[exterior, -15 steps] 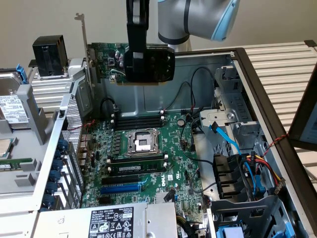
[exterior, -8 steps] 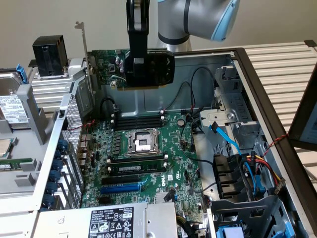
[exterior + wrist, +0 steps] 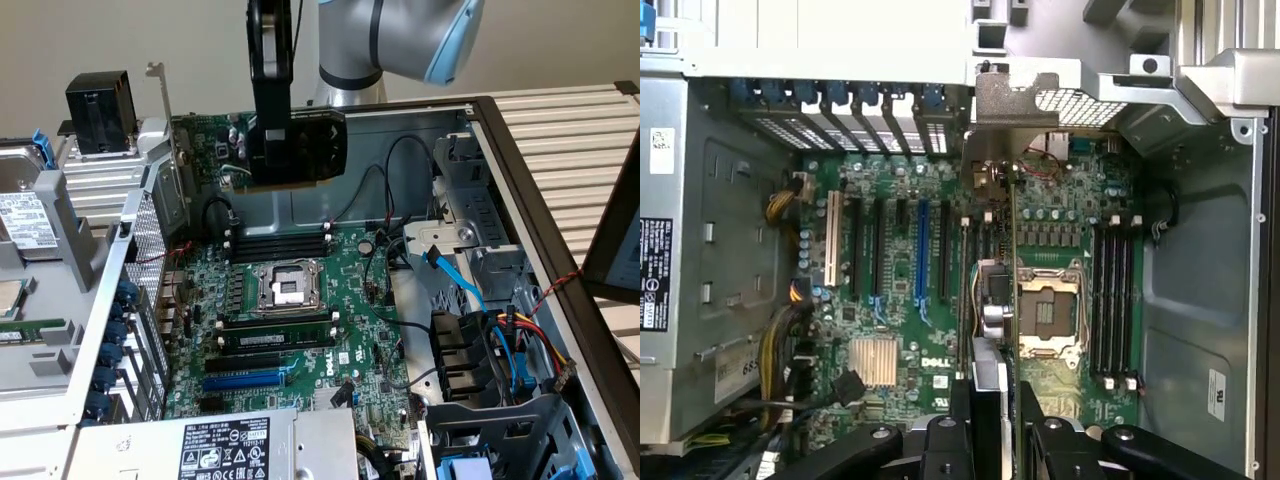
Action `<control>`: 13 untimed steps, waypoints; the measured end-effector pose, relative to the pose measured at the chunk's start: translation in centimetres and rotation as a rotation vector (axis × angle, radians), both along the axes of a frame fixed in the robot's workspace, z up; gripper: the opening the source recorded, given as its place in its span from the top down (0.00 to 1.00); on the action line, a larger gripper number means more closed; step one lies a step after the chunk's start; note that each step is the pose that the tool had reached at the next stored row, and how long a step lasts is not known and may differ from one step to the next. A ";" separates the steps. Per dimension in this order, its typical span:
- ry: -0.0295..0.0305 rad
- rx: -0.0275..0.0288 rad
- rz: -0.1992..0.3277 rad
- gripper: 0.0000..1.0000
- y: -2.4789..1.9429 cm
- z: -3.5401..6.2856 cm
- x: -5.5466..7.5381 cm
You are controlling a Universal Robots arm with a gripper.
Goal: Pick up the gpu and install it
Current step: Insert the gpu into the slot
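Black card: the gpu (image 3: 305, 150), a short glossy ribbed shroud on a green board, hangs edge-down over the green motherboard (image 3: 350, 310), not yet in any slot.
Fingers: the gripper (image 3: 994, 410) has its black fingers (image 3: 1032, 410) clamped on the card's two faces, leaving the connector edge free.
Case: the open grey metal case (image 3: 400, 130) lies flat, slots facing up.

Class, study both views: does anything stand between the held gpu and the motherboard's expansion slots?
Nothing visible does. The gripper holds the gpu above the motherboard, and the blue slot and the black slots beside it lie uncovered.
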State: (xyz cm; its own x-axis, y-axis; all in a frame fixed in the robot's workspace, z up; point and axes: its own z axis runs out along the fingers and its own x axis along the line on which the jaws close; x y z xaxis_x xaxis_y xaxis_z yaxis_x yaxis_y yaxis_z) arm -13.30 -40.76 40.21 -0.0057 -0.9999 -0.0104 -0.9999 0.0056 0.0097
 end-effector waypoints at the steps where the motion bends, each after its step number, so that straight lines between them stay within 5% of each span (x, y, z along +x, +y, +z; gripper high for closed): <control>1: -0.0029 0.0000 0.000 0.72 0.00 -0.16 -0.2; 13: -0.0052 -0.0001 -0.049 0.72 -1.16 -2.33 -0.5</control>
State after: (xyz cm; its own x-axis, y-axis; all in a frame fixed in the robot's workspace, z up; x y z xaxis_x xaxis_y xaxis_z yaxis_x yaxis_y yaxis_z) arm -13.85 -41.92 37.89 -0.0549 -0.9984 -0.0105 -0.9985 0.0548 0.0045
